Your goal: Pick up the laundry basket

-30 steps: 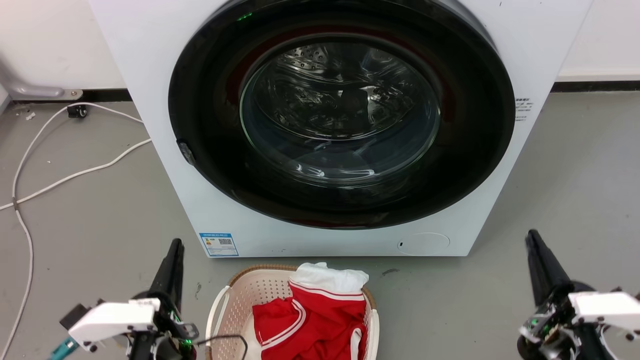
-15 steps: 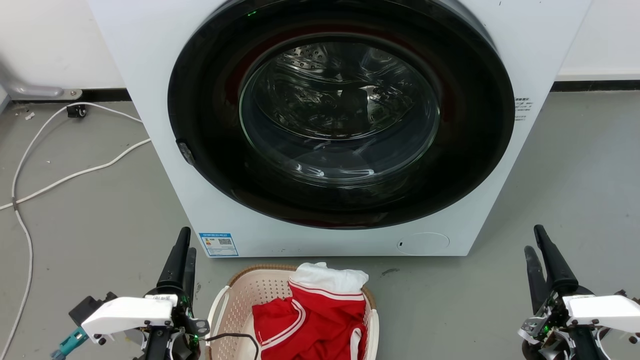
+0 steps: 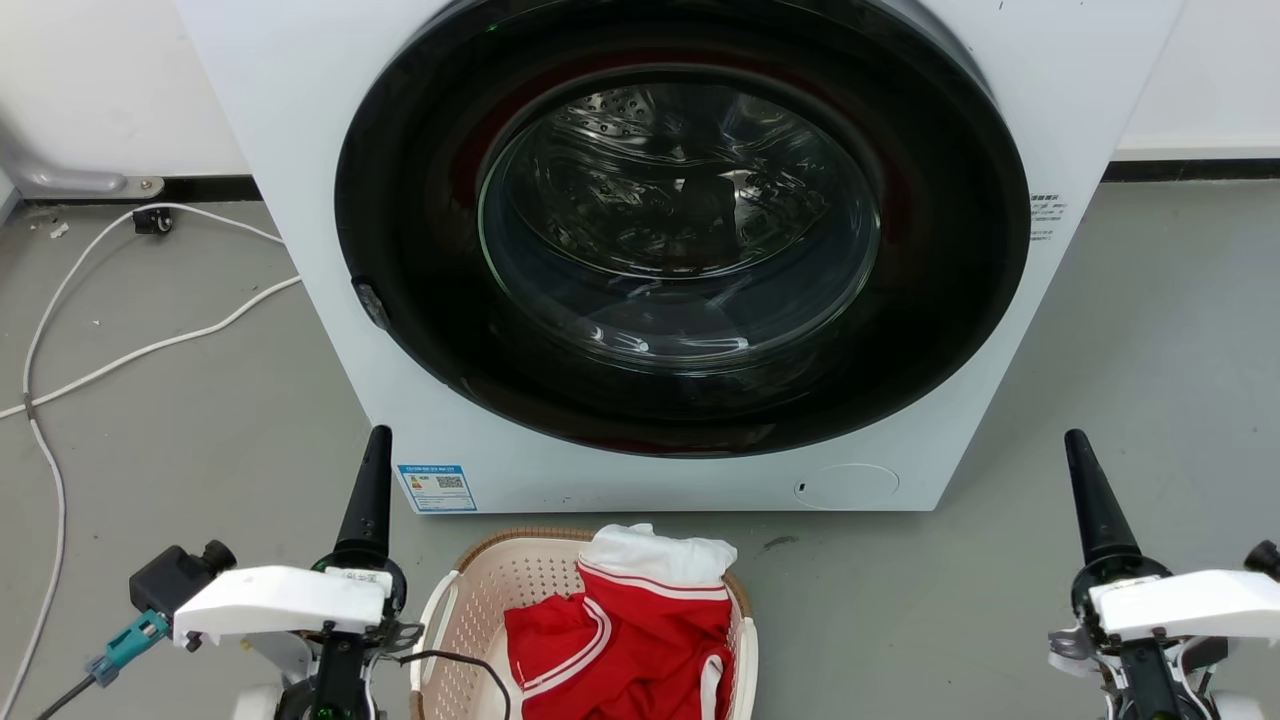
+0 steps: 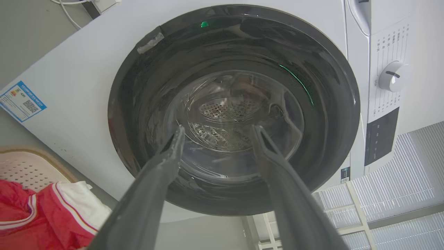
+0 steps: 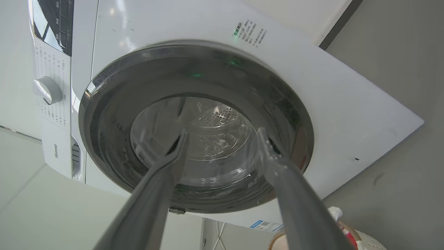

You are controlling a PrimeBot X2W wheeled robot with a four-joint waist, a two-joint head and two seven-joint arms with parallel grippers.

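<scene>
Rolling both wrists and advancing both arms toward the white front-loading washer [image 3: 300, 120] with the round dark glass door. Compared with half a second before, presenting the left end effector [image 3: 377, 445] and the right end effector [image 3: 1074, 450] edge-on in the head view. Stacking each pair of long dark fingers [image 4: 152, 184] into a single spike instead of two, with the tips reaching closer to the washer's front panel.

Keeping both end effectors released: in the wrist views, holding the fingers spread apart with nothing between them, and aiming at the washer door.

Leaving the rounded beige perforated plastic laundry basket [image 3: 480, 585], with brown woven-look rim and white side handles, untouched on the grey floor [image 3: 200, 420], just in front of the washer's base and below the door. Holding a crumpled red-and-white garment [image 3: 620, 640] inside.

Positioning the left end effector before the washer's lower left corner, near the blue label [image 3: 437, 488], and the right end effector just beyond the washer's lower right corner.

Judging the stage as pre-grasp alignment only: not yet descending to the basket handles or closing on them.
</scene>
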